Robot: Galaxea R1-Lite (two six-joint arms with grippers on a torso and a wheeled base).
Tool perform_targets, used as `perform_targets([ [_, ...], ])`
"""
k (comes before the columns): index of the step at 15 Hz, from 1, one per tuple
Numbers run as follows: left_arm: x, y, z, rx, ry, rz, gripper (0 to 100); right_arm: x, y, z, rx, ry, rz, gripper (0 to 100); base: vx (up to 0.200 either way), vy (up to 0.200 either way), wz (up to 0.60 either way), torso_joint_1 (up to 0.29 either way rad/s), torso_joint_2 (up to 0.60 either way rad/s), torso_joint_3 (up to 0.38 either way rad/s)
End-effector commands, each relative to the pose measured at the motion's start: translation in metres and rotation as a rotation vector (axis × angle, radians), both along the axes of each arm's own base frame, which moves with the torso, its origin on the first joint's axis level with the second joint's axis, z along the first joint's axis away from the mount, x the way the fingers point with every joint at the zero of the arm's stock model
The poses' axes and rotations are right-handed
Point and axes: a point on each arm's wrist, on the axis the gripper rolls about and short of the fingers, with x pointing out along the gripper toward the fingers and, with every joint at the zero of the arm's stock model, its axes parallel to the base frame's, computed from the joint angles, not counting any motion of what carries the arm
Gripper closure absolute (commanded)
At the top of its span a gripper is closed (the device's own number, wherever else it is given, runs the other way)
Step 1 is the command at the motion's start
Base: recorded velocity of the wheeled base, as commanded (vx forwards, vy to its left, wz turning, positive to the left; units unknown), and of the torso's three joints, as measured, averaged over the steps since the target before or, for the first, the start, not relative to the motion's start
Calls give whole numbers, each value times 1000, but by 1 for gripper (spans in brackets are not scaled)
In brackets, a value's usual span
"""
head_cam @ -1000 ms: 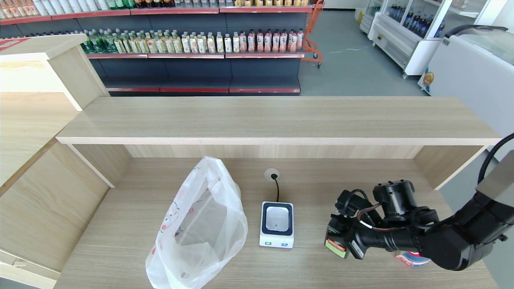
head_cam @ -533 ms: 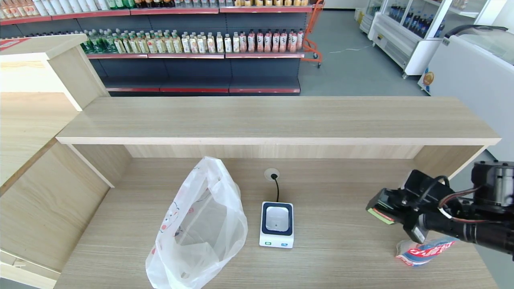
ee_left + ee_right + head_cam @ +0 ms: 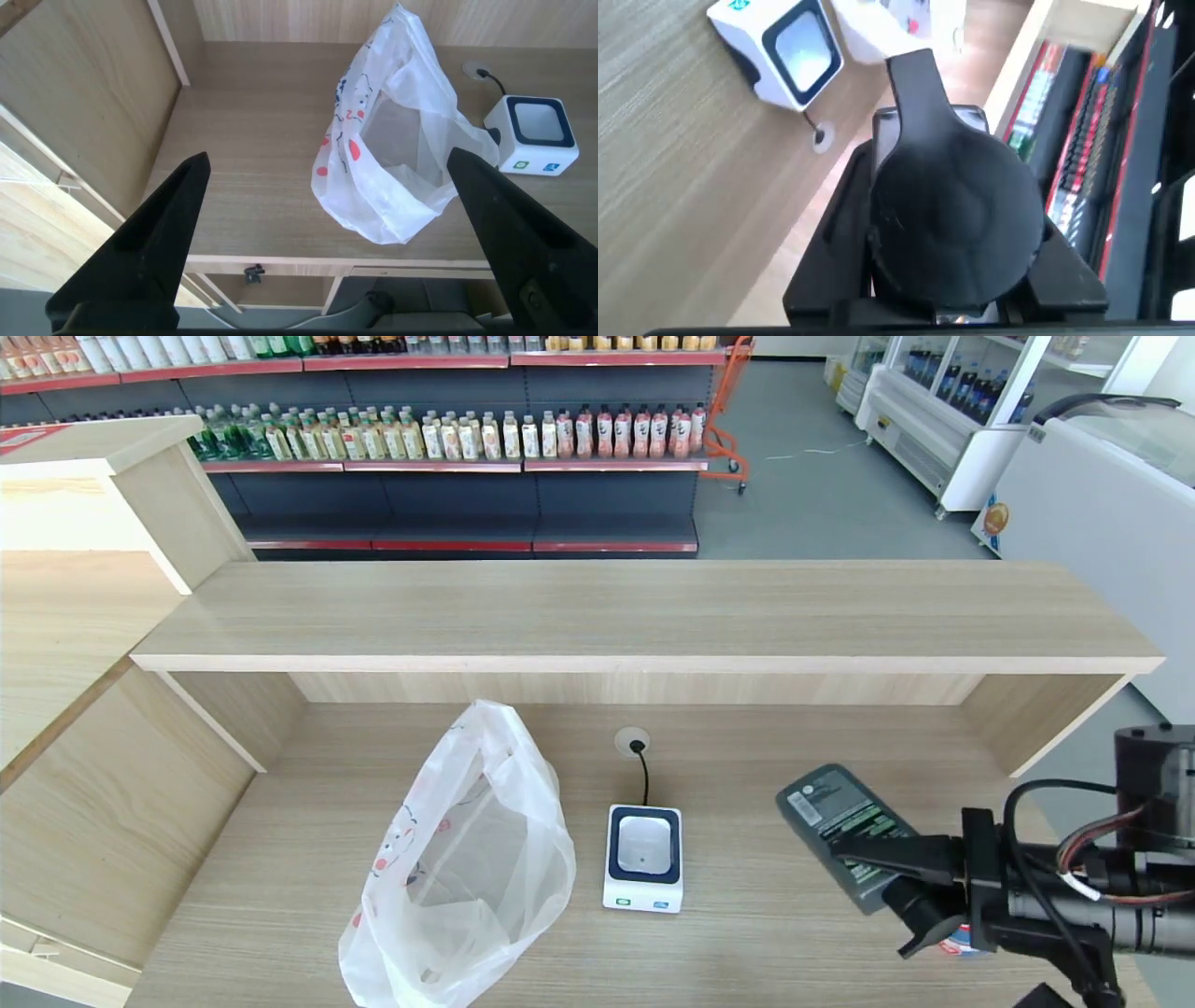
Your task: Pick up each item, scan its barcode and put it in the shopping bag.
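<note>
Fingers of the right gripper [image 3: 878, 887] clamp a dark grey flat packet [image 3: 829, 807], possibly a snack, at lower right; the left gripper [image 3: 327, 163] is spread wide apart.

Pale wood, white plastic, one dark pack

The counter [image 3: 747, 933] is light wood with a straight grain. The bag [image 3: 467, 859] is translucent white with red spots and dark line drawings. The scanner [image 3: 643, 859] has a white body, a navy frame round a pale grey window, and small green and blue marks on its front. Its cable [image 3: 643, 775] is black. The pack [image 3: 845, 831] is dark grey with a white label patch and green bands of print. The right gripper [image 3: 876, 894] is black. The shelves [image 3: 448, 513] are dark blue with red edge strips.
</note>
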Motion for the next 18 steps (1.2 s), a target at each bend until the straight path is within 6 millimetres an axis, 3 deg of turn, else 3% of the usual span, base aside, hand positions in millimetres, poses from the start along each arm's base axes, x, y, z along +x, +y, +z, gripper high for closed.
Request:
perform_targets([
  [1, 0, 0, 0, -2, 0, 0, 0, -15, 44, -22, -128, -56, 319, 100, 0, 0, 0, 0, 0, 0],
  [8, 0, 0, 0, 0, -1, 0, 0, -40, 84, -17, -71, -166, 649, 100, 0, 0, 0, 0, 0, 0],
  [12, 0, 0, 0, 0, -1, 0, 0, -41, 85, -15, -64, -183, 660, 100, 0, 0, 0, 0, 0, 0],
  [18, 0, 0, 0, -2, 0, 0, 0, -54, 70, -7, -46, -224, 648, 100, 0, 0, 0, 0, 0, 0],
])
